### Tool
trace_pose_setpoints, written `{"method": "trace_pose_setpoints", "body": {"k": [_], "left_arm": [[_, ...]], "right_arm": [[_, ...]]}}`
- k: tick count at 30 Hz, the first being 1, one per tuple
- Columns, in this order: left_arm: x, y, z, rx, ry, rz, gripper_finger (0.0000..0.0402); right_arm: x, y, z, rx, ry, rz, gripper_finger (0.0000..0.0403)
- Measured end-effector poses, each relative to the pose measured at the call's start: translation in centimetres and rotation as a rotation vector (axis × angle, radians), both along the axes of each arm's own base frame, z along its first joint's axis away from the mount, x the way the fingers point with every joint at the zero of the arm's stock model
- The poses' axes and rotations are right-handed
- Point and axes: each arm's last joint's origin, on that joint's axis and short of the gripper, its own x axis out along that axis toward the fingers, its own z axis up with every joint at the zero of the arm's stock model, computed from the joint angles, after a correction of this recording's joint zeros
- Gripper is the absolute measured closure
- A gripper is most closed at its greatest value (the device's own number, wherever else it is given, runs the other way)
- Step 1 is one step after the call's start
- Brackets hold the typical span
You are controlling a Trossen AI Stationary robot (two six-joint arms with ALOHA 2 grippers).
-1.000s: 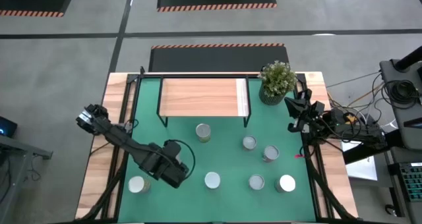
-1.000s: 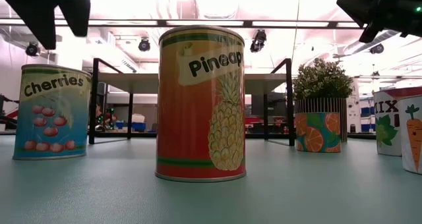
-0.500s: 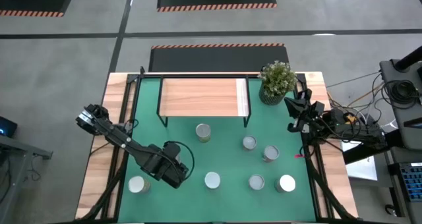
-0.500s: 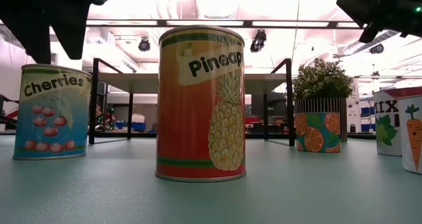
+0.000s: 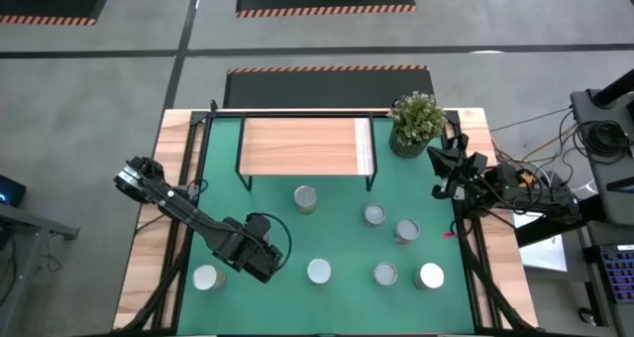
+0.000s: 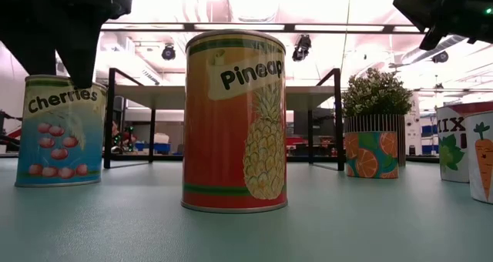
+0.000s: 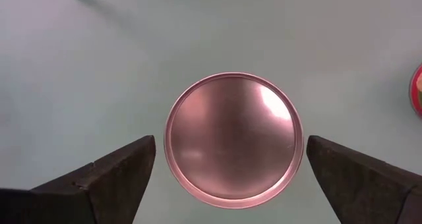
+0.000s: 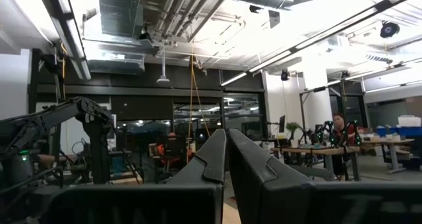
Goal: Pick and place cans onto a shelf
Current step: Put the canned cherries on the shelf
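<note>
Seven cans (image 5: pixel 305 199) on the mat, one shelf (image 5: pixel 302 146), one potted plant (image 5: pixel 415 122), two arms.

Green mat (image 5: pixel 337 223) carries seven cans (image 5: pixel 305 198); shelf (image 5: pixel 302 146) seemingly bare.

Blue can (image 6: pixel 60 131): we read "Cherries" above pictured cherries.
Orange can (image 6: pixel 235 122): we read "Pineap", the rest wrapping out of sight, above a drawn pineapple.
Can at the right edge (image 6: pixel 454 142): we read "MIX".
Other cans: we find no legible lettering.
</note>
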Motion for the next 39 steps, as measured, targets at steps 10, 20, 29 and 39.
{"method": "trace_pose_setpoints", "body": {"k": [10, 20, 29, 39], "left_arm": [[-0.1, 0.1, -0.7, 0.01, -0.007, 0.003, 0.005], [0.2, -0.2, -0.9, -0.025, -0.028, -0.029, 0.0096], [2.1, -1.3, 6.1, -0.027, -0.099, -0.487, 0.0089], [4.4, 4.1, 15.5, 0.362, -0.134, -0.801, 0.0091]], "right_arm": [[0.0, 0.0, 0.0, -0.001, 0.0, 0.0, 0.0394], [0.0, 0.0, 0.0, -0.001, 0.0, 0.0, 0.0394], [0.0, 0.0, 0.0, -0.001, 0.0, 0.0, 0.0394], [0.0, 0.0, 0.0, 0.013, -0.006, 0.008, 0.0394]]}}
